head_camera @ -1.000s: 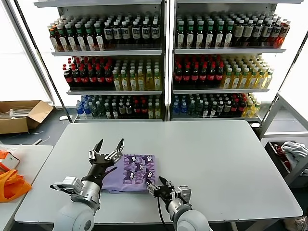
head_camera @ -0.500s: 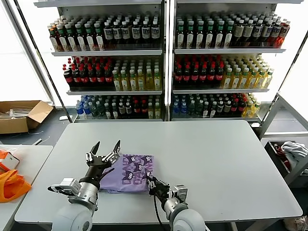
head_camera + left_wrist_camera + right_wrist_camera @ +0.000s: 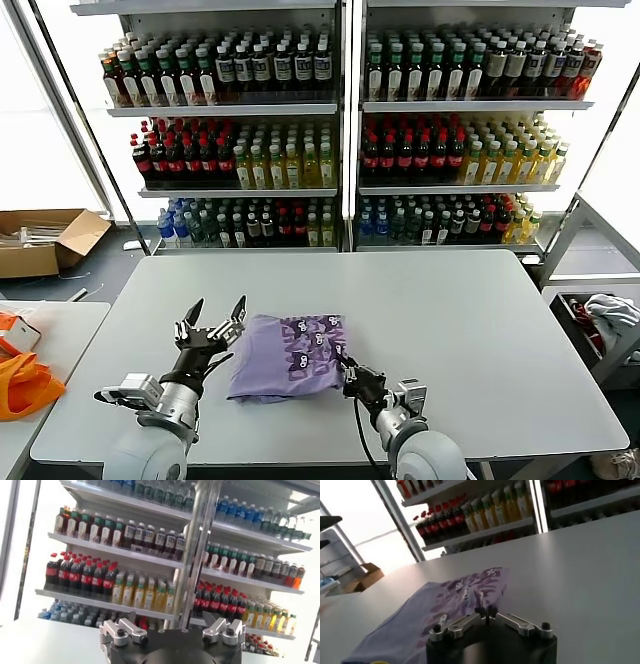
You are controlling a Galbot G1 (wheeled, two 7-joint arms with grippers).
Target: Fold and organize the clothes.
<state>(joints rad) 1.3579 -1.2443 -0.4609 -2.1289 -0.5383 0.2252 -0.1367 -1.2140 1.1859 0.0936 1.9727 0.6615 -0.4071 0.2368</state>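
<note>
The lavender T-shirt [image 3: 285, 358] lies folded on the grey table [image 3: 460, 320], near the front, with its dark purple-and-white print facing up. My right gripper [image 3: 351, 373] is low at the shirt's right front edge and is shut on that edge. In the right wrist view the fingertips [image 3: 486, 611] meet on the fabric, and the shirt [image 3: 445, 605] spreads away from them. My left gripper [image 3: 211, 318] is open and empty, with its fingers pointing up, just left of the shirt. In the left wrist view it [image 3: 172, 627] faces only the shelves.
Shelves of bottles [image 3: 340, 130] stand behind the table. A side table at the left holds the orange fabric item [image 3: 25, 385]. A cardboard box [image 3: 45, 238] lies on the floor at the left. A bin with cloth [image 3: 600, 320] is at the right.
My right gripper has moved to the right with the shirt's edge in it, dragging the folded shirt right. My left gripper has dropped slightly and stays open.
</note>
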